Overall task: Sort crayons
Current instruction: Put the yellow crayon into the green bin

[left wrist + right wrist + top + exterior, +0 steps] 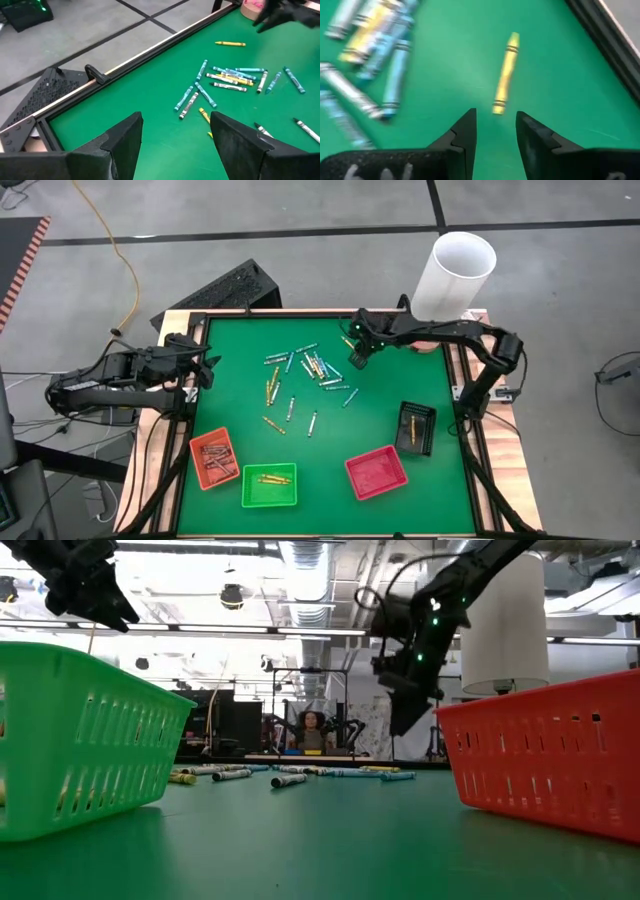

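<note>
The right claw (495,130) is hovering open just short of a lone yellow paper-wrapped crayon (504,73) lying on the green felt-looking tabletop (380,420). I'd be straddling it across its thin round body, since it'll roll. The left claw (175,137) is waiting open near the edge.

I see a matt green mat (380,425) that looks like felt, framed by pale wood (500,470) and black rails. My right gripper (495,131) has matt, grainy black plastic fingers. The crayons (318,368) wear paper wrappers. The green tray (90,730) and red tray (560,755) are slotted, slightly glossy plastic
</note>
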Motion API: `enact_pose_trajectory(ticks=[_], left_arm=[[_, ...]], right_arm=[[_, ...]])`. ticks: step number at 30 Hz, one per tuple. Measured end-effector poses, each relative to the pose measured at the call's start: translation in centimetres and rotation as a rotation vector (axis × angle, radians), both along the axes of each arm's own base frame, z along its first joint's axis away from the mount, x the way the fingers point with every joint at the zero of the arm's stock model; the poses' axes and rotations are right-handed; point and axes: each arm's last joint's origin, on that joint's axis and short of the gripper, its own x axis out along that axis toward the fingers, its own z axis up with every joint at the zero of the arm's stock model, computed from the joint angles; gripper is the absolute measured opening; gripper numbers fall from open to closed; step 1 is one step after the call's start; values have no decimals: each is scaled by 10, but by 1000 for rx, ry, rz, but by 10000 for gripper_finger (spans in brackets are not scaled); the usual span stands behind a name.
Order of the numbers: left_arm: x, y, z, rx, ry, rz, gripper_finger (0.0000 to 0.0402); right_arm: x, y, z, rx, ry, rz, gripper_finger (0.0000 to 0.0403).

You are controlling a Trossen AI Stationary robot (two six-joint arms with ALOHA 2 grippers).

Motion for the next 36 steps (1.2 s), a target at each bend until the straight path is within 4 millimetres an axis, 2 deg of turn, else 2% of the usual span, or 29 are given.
enact_pose_trajectory(ticks=[5,11,16,25,36], left_arm=[[-1,1,0,22,4,31,223],[-1,1,1,44,12,48,223],[0,1,1,39,6,38,223],[0,1,1,56,22,26,223],[0,1,1,58,38,-10,223]], right_arm=[[26,45,11,-8,-135,102,133],[71,115,10,-80,-356,288,133],[94,163,11,-128,-485,378,133],[130,239,20,-122,-490,576,133],[165,299,22,-107,-331,713,132]])
